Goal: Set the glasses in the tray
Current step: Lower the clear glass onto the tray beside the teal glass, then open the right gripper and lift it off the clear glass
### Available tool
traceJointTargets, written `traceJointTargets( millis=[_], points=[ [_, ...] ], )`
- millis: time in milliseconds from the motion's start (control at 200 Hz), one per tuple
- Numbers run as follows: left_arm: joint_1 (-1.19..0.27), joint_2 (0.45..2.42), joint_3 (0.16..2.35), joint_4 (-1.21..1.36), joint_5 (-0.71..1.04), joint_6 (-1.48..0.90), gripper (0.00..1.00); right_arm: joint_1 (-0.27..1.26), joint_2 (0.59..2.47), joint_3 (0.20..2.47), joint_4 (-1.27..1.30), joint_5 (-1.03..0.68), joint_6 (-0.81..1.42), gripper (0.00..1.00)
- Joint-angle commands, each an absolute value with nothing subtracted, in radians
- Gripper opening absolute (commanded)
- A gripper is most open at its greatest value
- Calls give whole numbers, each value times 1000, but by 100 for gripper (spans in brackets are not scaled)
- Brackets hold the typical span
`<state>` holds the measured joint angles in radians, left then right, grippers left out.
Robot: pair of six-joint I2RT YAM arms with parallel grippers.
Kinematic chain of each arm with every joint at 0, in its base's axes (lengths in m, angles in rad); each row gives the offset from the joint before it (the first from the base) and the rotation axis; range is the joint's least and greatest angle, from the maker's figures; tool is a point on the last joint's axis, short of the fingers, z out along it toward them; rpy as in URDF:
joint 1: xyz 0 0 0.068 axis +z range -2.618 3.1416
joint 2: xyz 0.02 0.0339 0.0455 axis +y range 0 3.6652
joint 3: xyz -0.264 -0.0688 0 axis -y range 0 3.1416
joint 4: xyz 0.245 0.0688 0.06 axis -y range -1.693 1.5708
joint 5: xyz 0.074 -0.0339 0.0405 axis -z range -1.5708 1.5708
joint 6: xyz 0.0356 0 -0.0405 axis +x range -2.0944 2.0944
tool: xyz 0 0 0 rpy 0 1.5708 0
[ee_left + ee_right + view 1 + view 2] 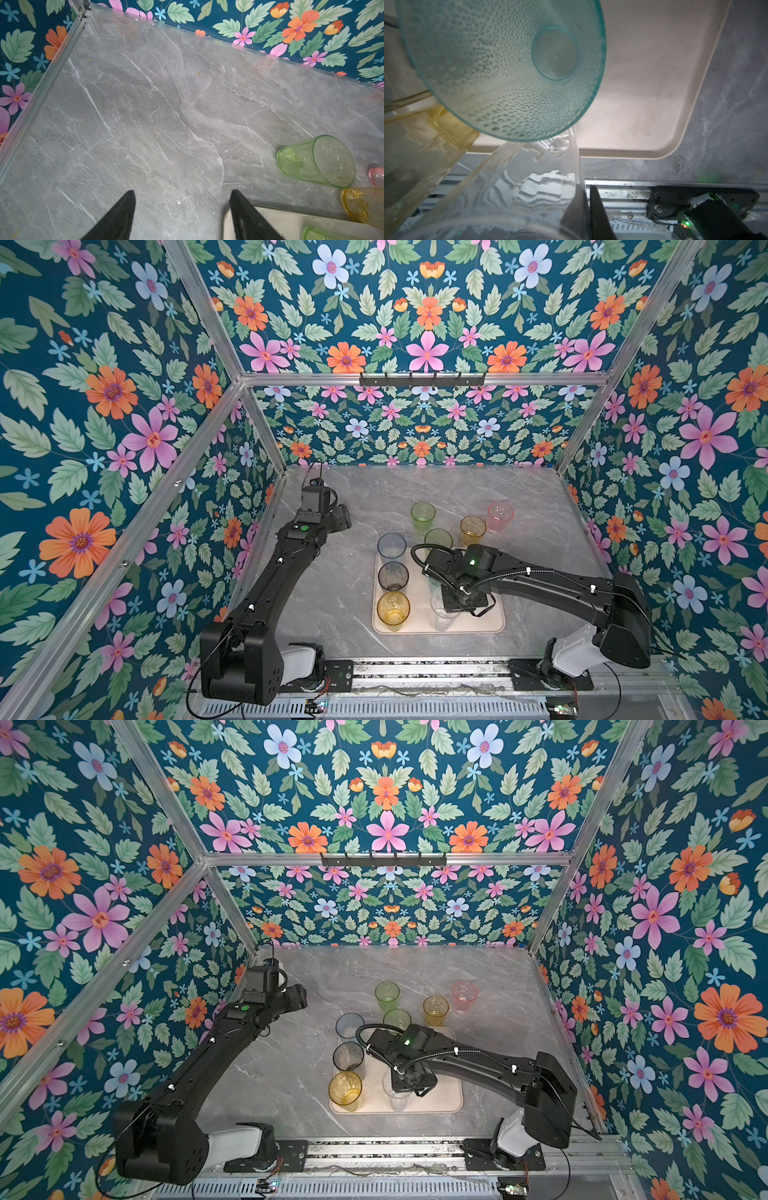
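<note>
The right pincer (586, 194) is clamped together on the wall of the clear glass (519, 187), with 1 finger inside the mouth and 1 outside. That rim pinch looks chosen because the tumbler is too wide to span. The glass hangs upright at about 6 o'clock on the tray (490, 622), close to the front rim. I cannot tell whether its base already rests there or sits just above.

The teal glass (508, 68) stands just beside it toward 12 o'clock, so the gap is tight. Letting go will call for a straight upward exit so the inner finger does not drag the glass over.

Down the tray's 9 o'clock side runs a tidy column: the yellow glass (393, 610) at 8 o'clock, the smoke-grey glass (393, 576) at 9 and the blue glass (391, 546) at the 10 o'clock corner. The green glass (438, 538) is at the 12 o'clock edge. Packing in rows seems meant to leave the 3 o'clock half free for the 3 glasses waiting on the counter (145, 104) beyond 12 o'clock. These are the lime glass (423, 516), the amber glass (473, 529) and the pink glass (500, 516).

The left pincer (182, 192) hangs with fingers apart and empty over bare counter off the tray's 10 o'clock corner, out of the way.
</note>
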<state>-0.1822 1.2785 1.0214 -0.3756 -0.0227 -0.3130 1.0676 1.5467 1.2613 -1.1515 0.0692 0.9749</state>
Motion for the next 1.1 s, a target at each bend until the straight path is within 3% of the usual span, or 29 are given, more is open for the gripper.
traceJointTargets(
  millis=[0, 310, 430, 1095],
  points=[
    [-181, 1275, 1020, -375, -27, -320, 74, 1068, 1554, 1269, -1176, 96, 985, 0],
    [-181, 1274, 1020, -374, -26, -319, 74, 1068, 1583, 1276, -1177, 123, 976, 0],
    [-181, 1277, 1020, -375, -23, -319, 74, 1068, 1582, 1267, -1150, 103, 967, 10],
    [-181, 1276, 1021, -373, -20, -321, 74, 1068, 1529, 1286, -1157, 85, 982, 30]
  ],
)
